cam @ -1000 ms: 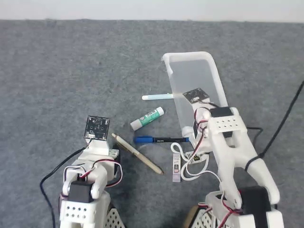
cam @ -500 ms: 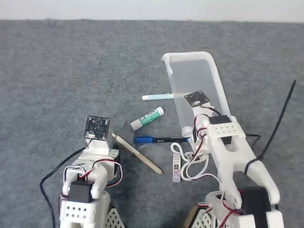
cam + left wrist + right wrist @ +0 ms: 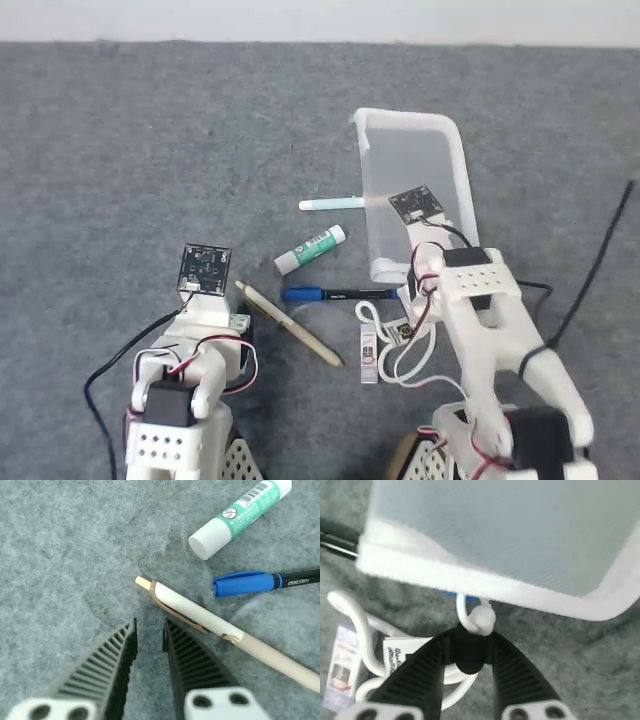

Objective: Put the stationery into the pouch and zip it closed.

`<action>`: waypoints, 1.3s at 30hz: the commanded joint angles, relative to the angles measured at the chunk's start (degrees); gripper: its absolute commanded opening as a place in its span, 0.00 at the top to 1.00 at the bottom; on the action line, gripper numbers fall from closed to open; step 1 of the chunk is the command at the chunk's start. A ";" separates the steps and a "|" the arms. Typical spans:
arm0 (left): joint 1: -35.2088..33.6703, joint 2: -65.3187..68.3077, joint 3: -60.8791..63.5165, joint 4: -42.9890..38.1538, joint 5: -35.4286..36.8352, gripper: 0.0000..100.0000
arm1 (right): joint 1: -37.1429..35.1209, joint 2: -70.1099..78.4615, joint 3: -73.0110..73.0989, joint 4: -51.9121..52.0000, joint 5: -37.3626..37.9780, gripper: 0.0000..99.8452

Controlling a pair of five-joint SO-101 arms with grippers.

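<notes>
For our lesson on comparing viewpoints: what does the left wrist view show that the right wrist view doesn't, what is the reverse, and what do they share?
Left wrist view: the left gripper, slightly open, with a beige pen and a glue stick beyond it.
Right wrist view: the right gripper shut on the zip pull, with the pouch and a small packet.
Both: the grey mat and, it seems, the blue pen, whose black barrel shows by the pouch's corner.
</notes>
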 commanded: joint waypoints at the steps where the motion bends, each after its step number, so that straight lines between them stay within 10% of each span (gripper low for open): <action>1: -0.18 -1.05 -0.75 0.26 -0.09 0.92 | 0.22 -8.04 -0.79 2.33 2.81 0.99; 25: -0.18 -1.05 -0.75 0.26 -0.09 0.92 | -12.88 -21.85 -17.05 6.73 8.53 0.99; 39: -0.18 -1.05 -0.75 0.26 -0.09 0.92 | -13.85 -34.59 -3.16 -2.15 4.84 0.99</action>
